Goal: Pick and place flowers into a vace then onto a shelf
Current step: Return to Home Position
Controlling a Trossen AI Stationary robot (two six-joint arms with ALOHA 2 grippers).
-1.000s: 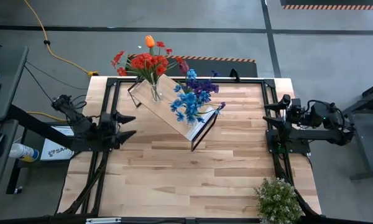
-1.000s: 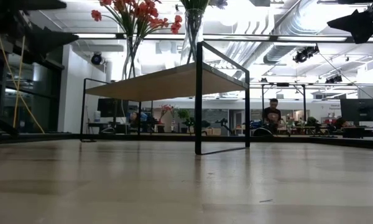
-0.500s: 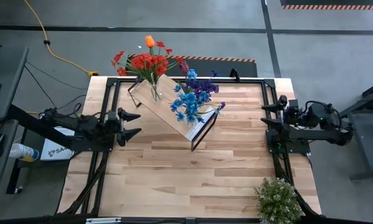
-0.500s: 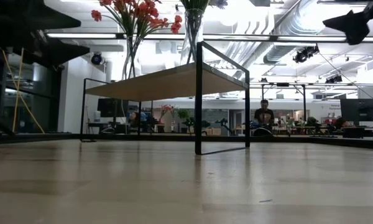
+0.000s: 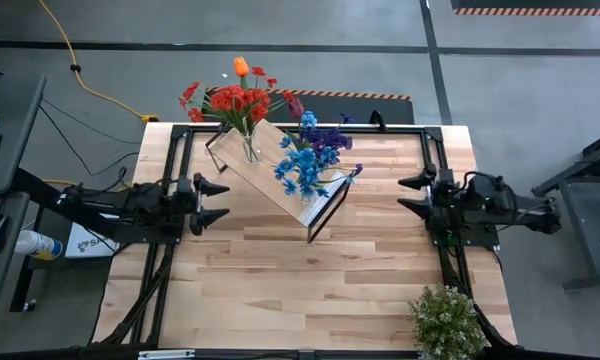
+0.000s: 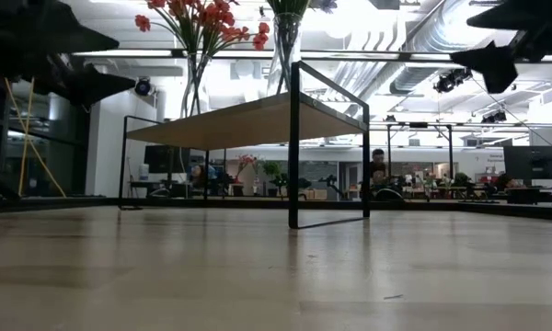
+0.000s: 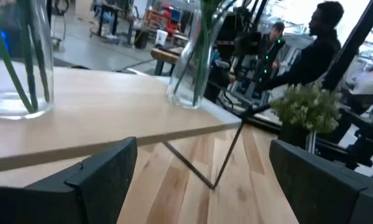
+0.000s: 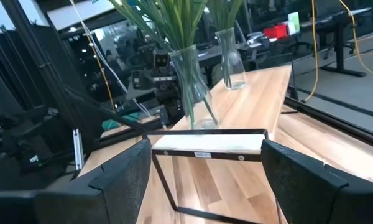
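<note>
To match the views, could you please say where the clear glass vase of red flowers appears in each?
High: clear glass vase of red flowers, upper centre.
Low: vase, upper left.
Left wrist: the nearer vase.
Right wrist: the farther vase.
Landmark: the light-wood shelf board it stands on.

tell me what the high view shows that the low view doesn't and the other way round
Only the high view: the bushy pale plant at a corner of the table, the orange tulip, and the left gripper and right gripper seen whole, open, apart from the shelf on either side. Only the low view: the shelf's underside and a person in the room behind. Both: the shelf carrying two glass vases, red flowers in one.
</note>
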